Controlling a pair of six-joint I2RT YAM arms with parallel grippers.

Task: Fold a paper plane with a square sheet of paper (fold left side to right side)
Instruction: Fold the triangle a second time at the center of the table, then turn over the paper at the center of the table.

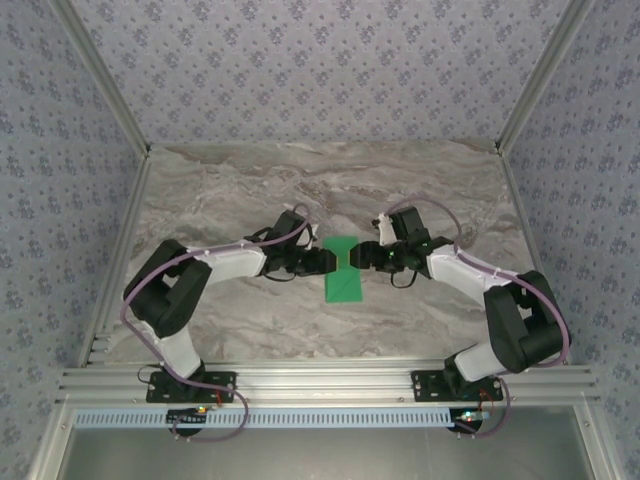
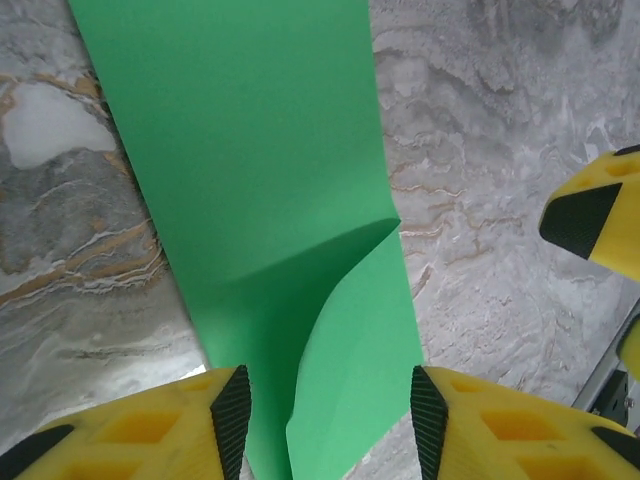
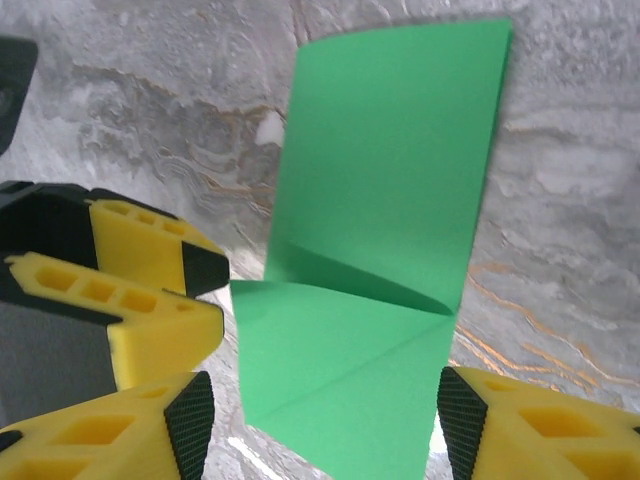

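The square sheet of paper (image 1: 345, 285) is bright green, folded narrow, with 1 diagonal crease, lying mid-table (image 1: 230, 190). The left end effector (image 2: 330, 425) and right end effector (image 3: 325, 430) stand apart, straddling its opposite edges.

A grey marbled table (image 1: 250, 190) carries one folded green paper sheet (image 1: 345, 283).

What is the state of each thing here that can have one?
square sheet of paper: folded narrow, creased, lying on the table, one flap seems slightly lifted.
left end effector: open, fingers on either side of the paper.
right end effector: open, fingers on either side of the paper.
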